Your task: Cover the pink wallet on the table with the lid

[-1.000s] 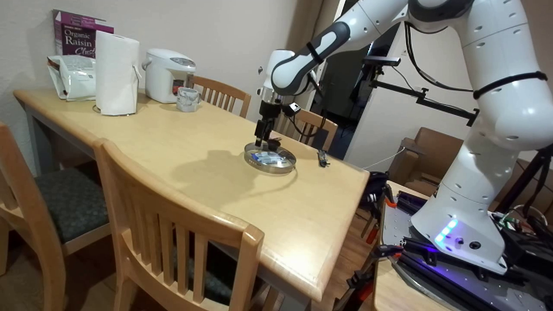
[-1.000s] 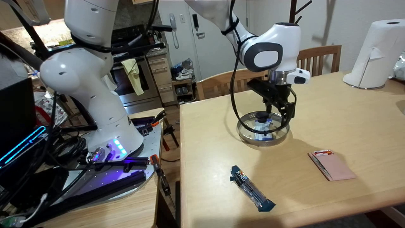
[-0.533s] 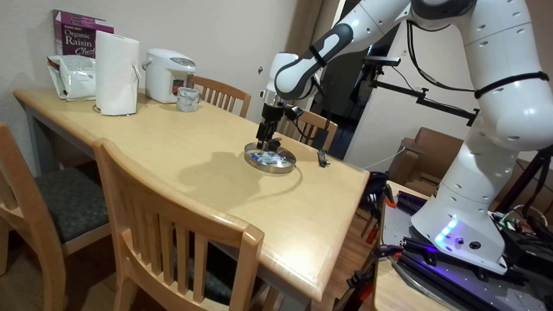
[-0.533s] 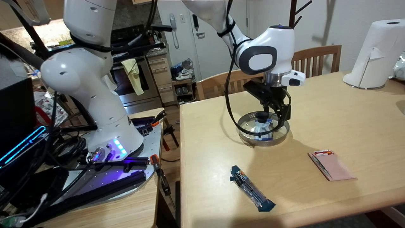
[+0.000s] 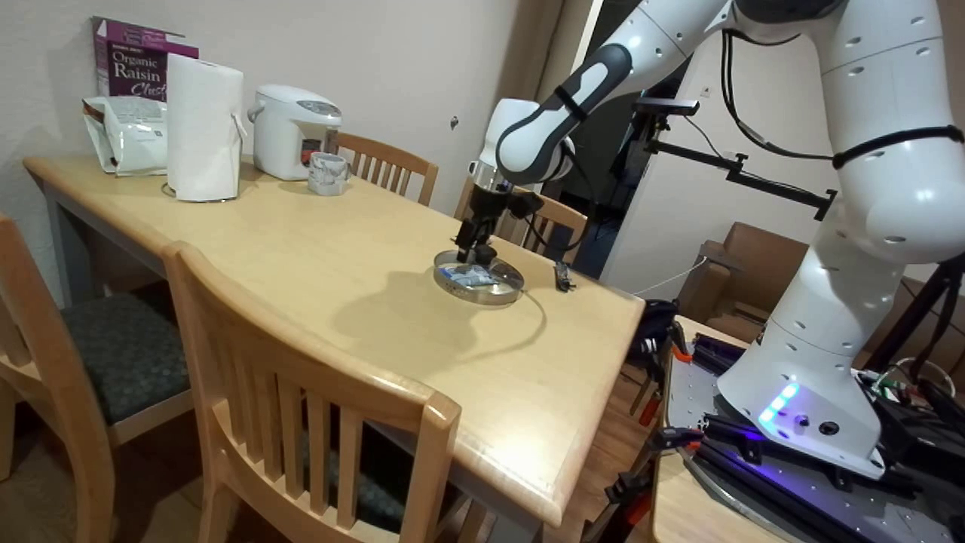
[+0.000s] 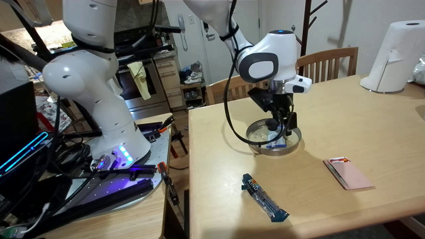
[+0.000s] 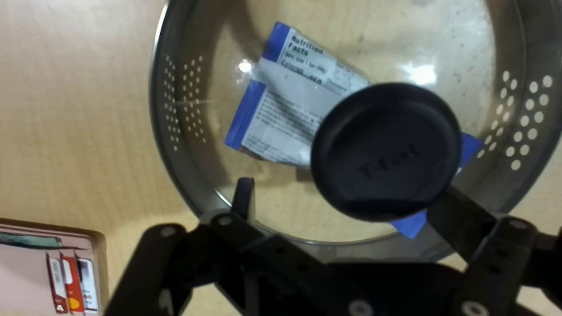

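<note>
One round, shallow, clear-glass lid (image 6: pixel 260 134) with a silvery perforated metal rim (image 6: pixel 277 152) seems to rest on the glossy light-wood surface (image 6: pixel 375 132) in an exterior view, over a blue-and-white wrapped packet (image 7: pixel 290 101); the flat pink wallet (image 6: pixel 350 176) lies uncovered, to the right and nearer, well apart. In the wrist view my black two-fingered claw (image 7: pixel 344 197) has its fingers (image 7: pixel 243 197) spread wide and grips nothing; the round black knob (image 7: pixel 386 149) stands closer to the right finger, and I can't tell whether they touch. I'd expect the lid to be stiff, breakable and fairly heavy for its thinness, its glass slippery. The knob looks the only sensible hold: I should centre it and close low, beneath its overhang, since an off-centre pinch might let the lid tip or swing on the carry.
</note>
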Action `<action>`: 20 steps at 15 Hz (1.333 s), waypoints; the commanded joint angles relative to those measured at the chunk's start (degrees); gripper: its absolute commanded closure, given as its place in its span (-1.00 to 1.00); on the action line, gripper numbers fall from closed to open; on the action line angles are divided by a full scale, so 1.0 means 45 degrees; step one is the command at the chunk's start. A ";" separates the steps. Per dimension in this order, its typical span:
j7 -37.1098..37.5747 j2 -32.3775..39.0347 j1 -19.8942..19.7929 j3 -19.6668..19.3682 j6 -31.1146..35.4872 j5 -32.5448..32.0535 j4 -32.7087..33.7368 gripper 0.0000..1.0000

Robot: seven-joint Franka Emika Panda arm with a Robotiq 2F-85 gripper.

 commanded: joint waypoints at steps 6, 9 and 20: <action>0.0799 -0.0912 0.0709 -0.0551 -0.0590 -0.0401 -0.0100 -1.00; 0.1033 -0.1128 0.0831 -0.0701 -0.0351 -0.0416 -0.0459 -1.00; 0.1229 -0.1227 0.0811 -0.0841 0.0433 -0.0298 -0.1899 -1.00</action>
